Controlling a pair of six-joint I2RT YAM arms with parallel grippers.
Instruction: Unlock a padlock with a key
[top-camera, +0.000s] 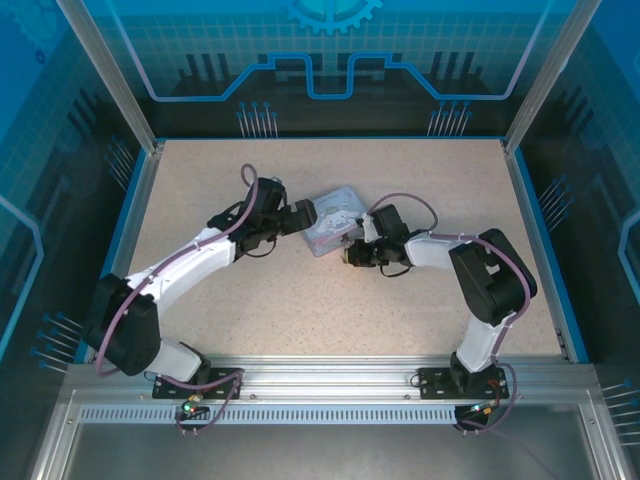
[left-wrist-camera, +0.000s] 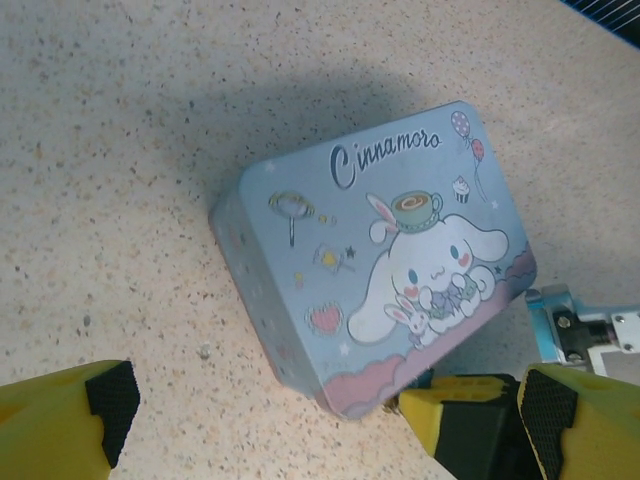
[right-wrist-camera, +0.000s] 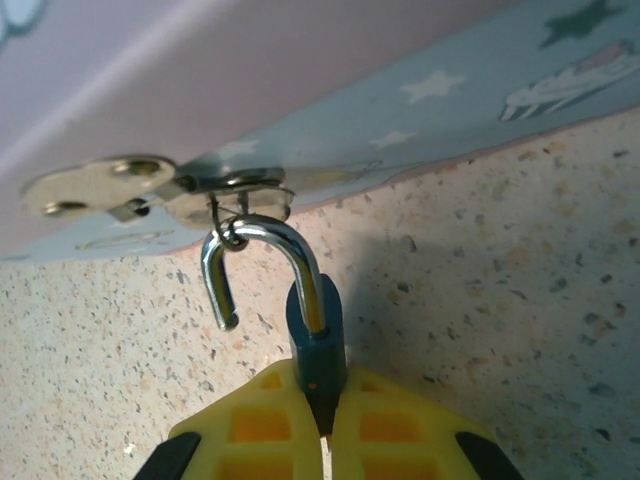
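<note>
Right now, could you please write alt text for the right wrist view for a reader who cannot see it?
The right gripper pinches the blue padlock by its body; its silver shackle stands open, one end free. The shackle hooks a wire loop on the metal hasp of the pale blue tin, over the speckled table.

- Pale blue all over the tin (left-wrist-camera: 390, 260), with a white long-eared cartoon pup, dark blue script and a pink cloud band along the edge.
- Small prints there too: pink heart, yellow star, spotted balloon.
- Deep teal on the padlock (right-wrist-camera: 316, 345) body, bright silver on its shackle (right-wrist-camera: 265, 232).
- Pale brassy silver on the hasp plate (right-wrist-camera: 90, 188).
- Bright yellow on the right gripper (right-wrist-camera: 325, 405), black at the outer corners.
- Same yellow on the left gripper (left-wrist-camera: 328, 410), with black textured pads.
- Beige table (top-camera: 300, 300), speckled dark and brown throughout.
- White and black on the arms (top-camera: 185, 265).
- Blue back wall (top-camera: 330, 50), with paler cyan grid lines.
</note>
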